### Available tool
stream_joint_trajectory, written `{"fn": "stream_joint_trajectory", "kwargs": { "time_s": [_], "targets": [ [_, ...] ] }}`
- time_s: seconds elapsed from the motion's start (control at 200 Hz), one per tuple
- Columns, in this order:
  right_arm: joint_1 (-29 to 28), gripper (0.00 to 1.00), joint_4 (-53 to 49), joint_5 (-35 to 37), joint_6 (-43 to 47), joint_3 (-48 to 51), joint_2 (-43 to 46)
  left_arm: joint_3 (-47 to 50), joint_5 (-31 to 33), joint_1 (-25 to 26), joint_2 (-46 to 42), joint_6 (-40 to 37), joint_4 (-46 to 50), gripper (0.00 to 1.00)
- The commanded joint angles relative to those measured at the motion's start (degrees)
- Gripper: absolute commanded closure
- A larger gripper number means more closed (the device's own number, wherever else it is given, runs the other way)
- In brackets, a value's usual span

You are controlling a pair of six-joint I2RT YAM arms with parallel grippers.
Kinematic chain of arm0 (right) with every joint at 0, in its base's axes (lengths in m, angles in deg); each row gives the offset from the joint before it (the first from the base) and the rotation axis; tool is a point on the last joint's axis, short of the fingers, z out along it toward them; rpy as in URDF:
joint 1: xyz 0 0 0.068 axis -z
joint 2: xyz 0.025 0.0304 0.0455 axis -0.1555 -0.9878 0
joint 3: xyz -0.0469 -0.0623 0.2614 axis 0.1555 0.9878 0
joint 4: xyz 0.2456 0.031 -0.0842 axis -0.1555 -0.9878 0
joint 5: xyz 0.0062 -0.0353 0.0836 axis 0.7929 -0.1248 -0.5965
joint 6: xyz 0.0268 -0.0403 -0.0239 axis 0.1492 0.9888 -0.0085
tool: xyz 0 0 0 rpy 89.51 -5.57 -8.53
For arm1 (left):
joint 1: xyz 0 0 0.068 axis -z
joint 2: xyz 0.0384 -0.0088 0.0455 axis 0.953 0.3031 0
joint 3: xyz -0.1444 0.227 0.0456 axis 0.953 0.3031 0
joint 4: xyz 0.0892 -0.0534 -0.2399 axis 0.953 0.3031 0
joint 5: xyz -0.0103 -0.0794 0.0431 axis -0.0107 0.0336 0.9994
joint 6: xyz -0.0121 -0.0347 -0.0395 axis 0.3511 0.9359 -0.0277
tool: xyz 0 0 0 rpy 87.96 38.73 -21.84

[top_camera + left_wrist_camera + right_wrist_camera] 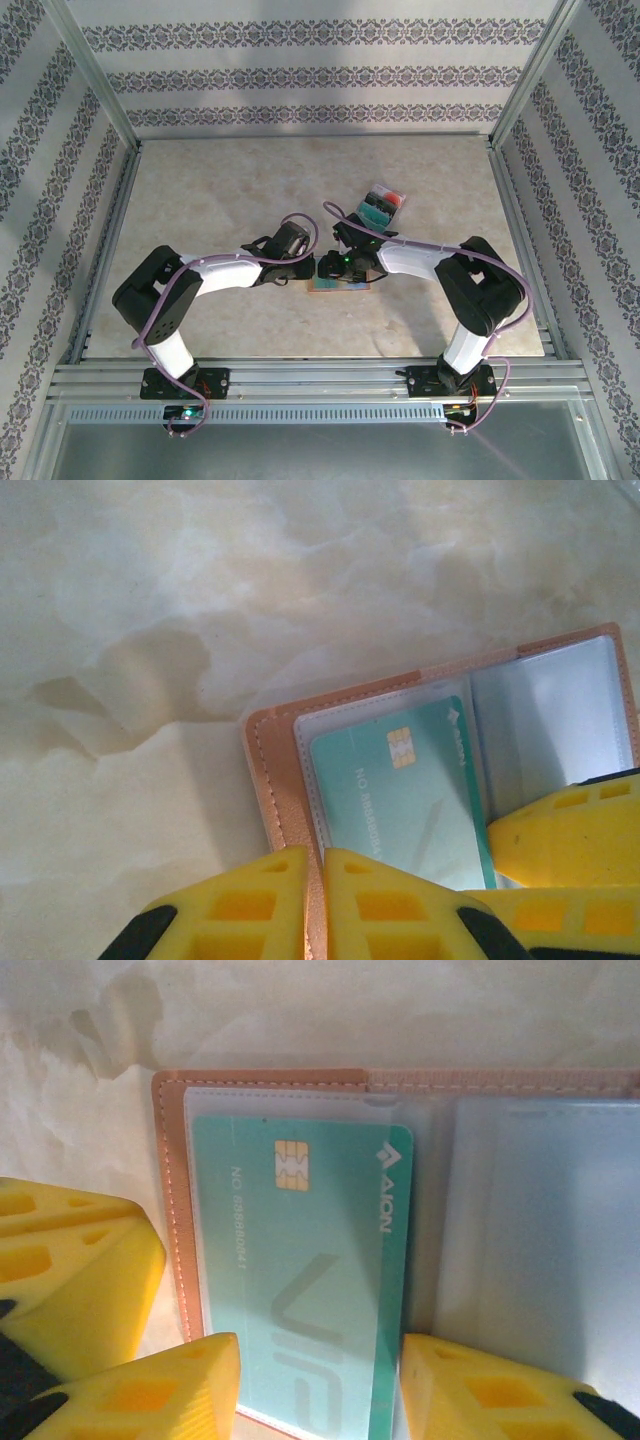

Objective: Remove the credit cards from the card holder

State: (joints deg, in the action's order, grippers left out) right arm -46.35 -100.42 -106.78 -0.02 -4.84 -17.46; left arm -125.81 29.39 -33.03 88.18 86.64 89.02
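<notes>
card holder (340, 285) lies open and flat near the middle of the tabletop (220, 200), between the two arms' wrists. salmon-pink leather-like bifold with a stitched border and clear, greyish plastic sleeves inside. on the left wrist view the pink edge (275, 770) frames the left-side sleeve (305, 730).

that sleeve holds one teal card (300, 1260): gold chip near the top, printed number down its left side, a logo and lettering on the right, a big faint "vip" low down. the card sits inside the sleeve, top edge just below the sleeve mouth. the right-side sleeve (540, 1220) looks frosted grey-blue; contents not readable.

loose cards (382, 207) lie in a small overlapping pile on the tabletop beyond the holder, well apart from it: teal, red and a dark one.

left end effector (315, 865): yellow fingers nearly together, closing at the holder's pink left edge, partway along it.

right end effector (318, 1345): fingers spread, one on each side of the teal card's lower part, over the sleeve; can't tell if they touch it.
</notes>
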Motion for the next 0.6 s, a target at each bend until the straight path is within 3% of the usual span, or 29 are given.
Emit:
{"fn": "stream_joint_trajectory", "kwargs": {
  "time_s": [0.0, 0.225, 0.595],
  "targets": [
    [-0.91, 0.52, -1.43, 0.96, -0.65, -0.87, -2.35, -0.1, -0.86, 0.66, 2.25, -0.94, 2.11, 0.87],
    [-0.99, 0.52, 1.07, 0.01, -1.72, 0.53, -2.22, -1.41, -0.63, 0.66, 3.64, -2.84, 5.03, 0.9],
    [1.79, 0.52, 21.05, -9.84, -6.15, 9.05, 2.11, -1.24, -0.96, 0.66, 4.02, -3.33, 6.76, 0.91]
  ]
}}
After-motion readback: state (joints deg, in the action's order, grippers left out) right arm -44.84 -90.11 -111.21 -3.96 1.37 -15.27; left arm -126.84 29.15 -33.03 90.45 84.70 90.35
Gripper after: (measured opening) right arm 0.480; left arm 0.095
